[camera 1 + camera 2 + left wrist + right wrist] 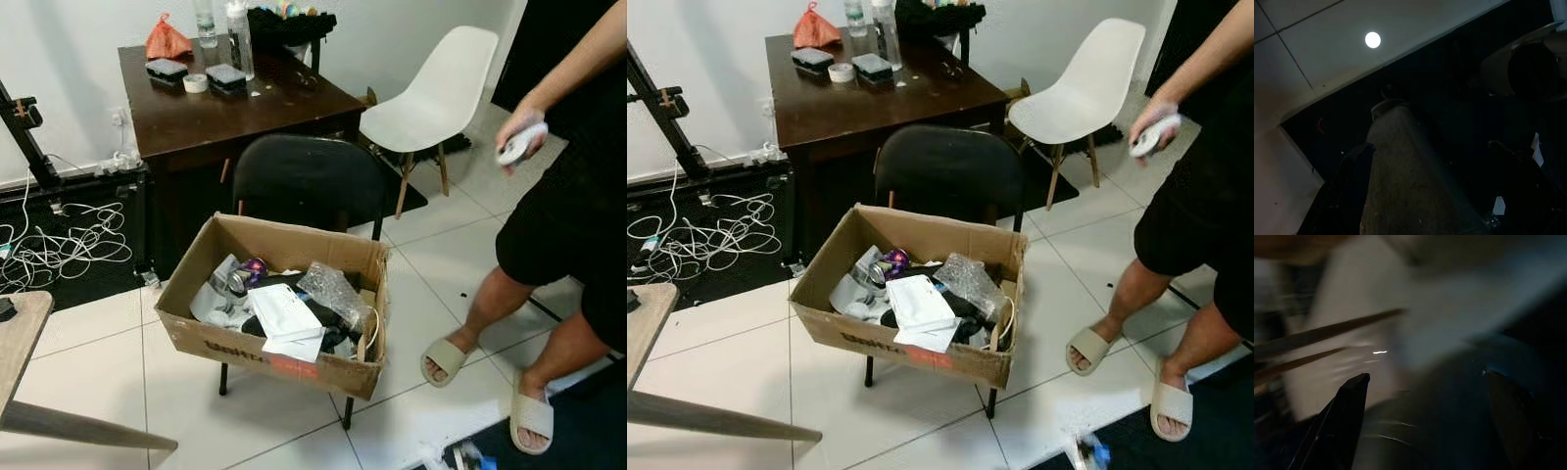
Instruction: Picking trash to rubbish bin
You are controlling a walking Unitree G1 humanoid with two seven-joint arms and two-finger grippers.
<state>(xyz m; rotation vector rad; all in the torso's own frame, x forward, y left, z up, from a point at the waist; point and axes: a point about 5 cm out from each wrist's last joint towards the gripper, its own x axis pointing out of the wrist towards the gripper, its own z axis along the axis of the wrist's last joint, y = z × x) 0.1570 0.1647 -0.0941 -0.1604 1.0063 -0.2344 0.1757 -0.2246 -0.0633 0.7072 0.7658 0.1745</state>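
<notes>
Cardboard box point(277, 354) of trash point(284, 311) sits on black chair point(309, 181); wrist views show both grippers spread wide.

The person point(563, 235) is cut off above the waist; right wrist view blurred.

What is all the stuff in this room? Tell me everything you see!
Box: one, brown cardboard, on the black chair, full of trash.
Black chair: one, under the box.
White chair: one, beside the desk.
Desk: one, dark brown, by the wall.
Tape: one roll, white, on the desk.
Orange bag: one, at the desk's back corner.
Bottles: two, clear, on the desk.
Cables: a white tangle on the floor, left.
Person: one, black shorts, beige sandals, standing at right, holding a white object.
Left gripper: dark, near the floor.
Right gripper: blurred.
</notes>
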